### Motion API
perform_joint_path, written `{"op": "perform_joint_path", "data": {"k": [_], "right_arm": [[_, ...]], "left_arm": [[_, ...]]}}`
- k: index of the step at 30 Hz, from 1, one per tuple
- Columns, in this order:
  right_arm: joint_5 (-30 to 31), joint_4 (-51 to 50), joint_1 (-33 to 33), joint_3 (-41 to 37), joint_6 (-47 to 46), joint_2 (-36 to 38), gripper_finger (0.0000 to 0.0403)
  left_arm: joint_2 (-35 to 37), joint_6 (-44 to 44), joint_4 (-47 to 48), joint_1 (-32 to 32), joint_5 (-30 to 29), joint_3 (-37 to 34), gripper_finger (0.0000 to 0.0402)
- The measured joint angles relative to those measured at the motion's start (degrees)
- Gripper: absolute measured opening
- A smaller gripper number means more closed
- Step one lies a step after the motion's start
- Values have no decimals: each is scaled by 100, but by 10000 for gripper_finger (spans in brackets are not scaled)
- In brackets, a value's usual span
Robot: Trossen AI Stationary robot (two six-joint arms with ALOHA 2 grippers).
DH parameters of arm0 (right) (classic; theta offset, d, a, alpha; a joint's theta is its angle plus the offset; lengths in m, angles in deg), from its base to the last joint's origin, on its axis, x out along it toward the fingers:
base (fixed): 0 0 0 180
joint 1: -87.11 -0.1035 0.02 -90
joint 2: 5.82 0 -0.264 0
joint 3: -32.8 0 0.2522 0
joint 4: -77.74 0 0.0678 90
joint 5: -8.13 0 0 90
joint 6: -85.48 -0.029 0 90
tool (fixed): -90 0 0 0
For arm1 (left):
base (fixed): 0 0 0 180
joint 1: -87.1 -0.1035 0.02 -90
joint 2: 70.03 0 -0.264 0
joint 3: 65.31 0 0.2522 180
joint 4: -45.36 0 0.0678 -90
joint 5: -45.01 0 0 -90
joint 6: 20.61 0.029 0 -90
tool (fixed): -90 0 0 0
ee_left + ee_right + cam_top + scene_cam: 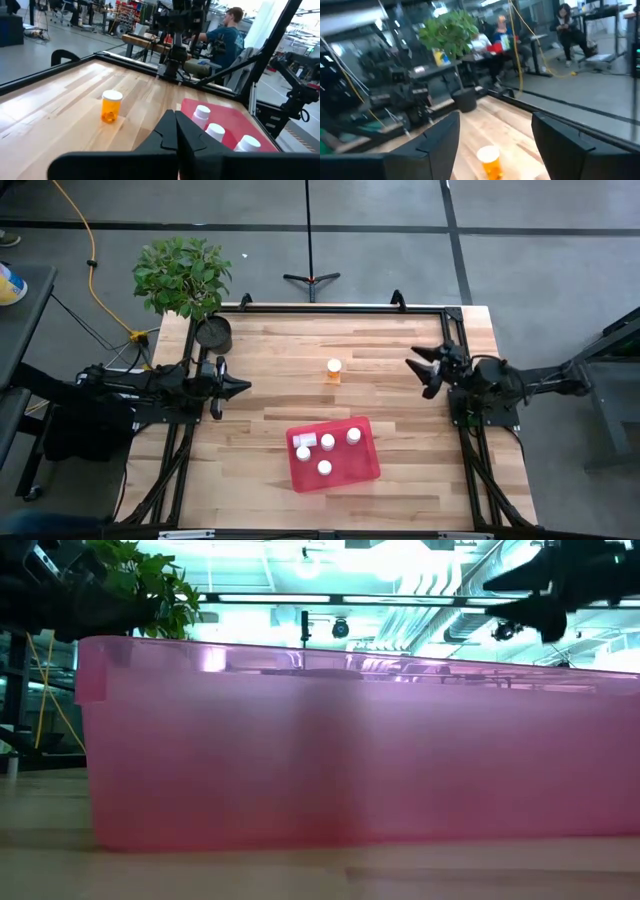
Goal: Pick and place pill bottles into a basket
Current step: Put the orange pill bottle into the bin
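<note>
An amber pill bottle [334, 370] with a white cap stands upright on the wooden table, a little beyond its middle. It also shows in the left wrist view [111, 106] and the right wrist view [490, 160]. The red basket [345, 470] sits toward the near edge and holds several white-capped bottles [327, 442]; three of them show in the left wrist view [215, 131]. My left gripper [243, 387] is shut and empty at the left of the table. My right gripper [422, 370] is open and empty at the right, pointing toward the amber bottle.
A black round pot [212, 333] with a green plant stands at the far left corner. The basket's wall [350, 760] fills the low view. Black rails run along the table's edges. People sit at desks in the room beyond [227, 35].
</note>
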Motion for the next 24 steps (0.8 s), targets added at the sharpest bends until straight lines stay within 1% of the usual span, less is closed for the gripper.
{"op": "perform_joint_path", "data": {"k": [3,6,8,11,15,17,19,21,24], "right_arm": [[179,-865,17,742,-71,-479,240],[109,-1705,182,1384,-180,-979,240],[-209,-1980,365,1752,-176,-1320,240],[-759,-2189,711,2182,-128,-1850,240],[-1421,-2178,1226,2505,216,-2518,240],[-1678,-2161,1505,2624,357,-2832,240],[-2075,-2089,1770,2739,528,-3146,240],[-2535,-1970,2023,2816,665,-3475,240],[-3169,-1616,2357,2899,726,-3967,240]], "left_arm": [[0,0,-2,1,-27,0,42],[0,2,31,1,-144,0,57],[0,2,135,-1,-151,0,48],[0,2,291,-1,-149,0,21],[0,-37,256,0,-149,0,23],[0,-39,248,0,-155,0,37],[0,-39,256,0,-199,0,48],[0,5,258,1,-254,0,44],[0,115,257,0,-262,0,21]]}}
